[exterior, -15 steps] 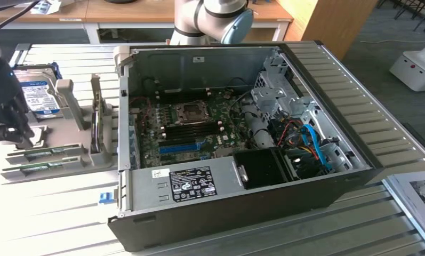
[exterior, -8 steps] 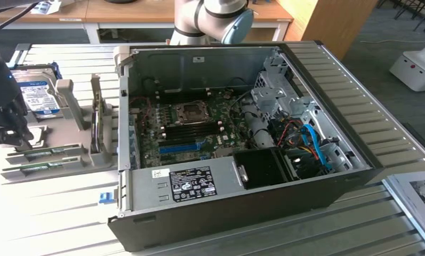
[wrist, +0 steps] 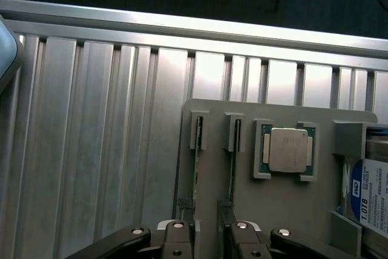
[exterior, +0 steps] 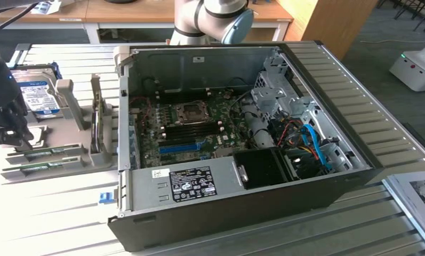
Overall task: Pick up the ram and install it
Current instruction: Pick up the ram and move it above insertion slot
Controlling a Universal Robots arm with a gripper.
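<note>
Two ram sticks stand on edge in slots of a grey holder tray [wrist: 242, 210]: one ram [wrist: 197, 168] and a second ram [wrist: 233, 162], both thin green boards seen from above. My gripper [wrist: 209, 238] hangs just over their near ends, open and holding nothing, its dark fingertips [wrist: 182, 238] to either side of the gap between the sticks. In the exterior view the gripper [exterior: 9, 125] is at the far left above the ram sticks [exterior: 47, 153]. The open computer case [exterior: 233, 133] holds the motherboard [exterior: 191, 133] with black memory slots [exterior: 194, 128].
A square silver processor [wrist: 289, 150] sits in a tray pocket beside the sticks, and a hard drive [wrist: 373, 192] lies past it. Tall grey brackets [exterior: 98, 122] stand on the tray's side toward the case. The slatted metal table [wrist: 91, 137] extends around them. A blue clip [exterior: 105, 198] lies near the case.
</note>
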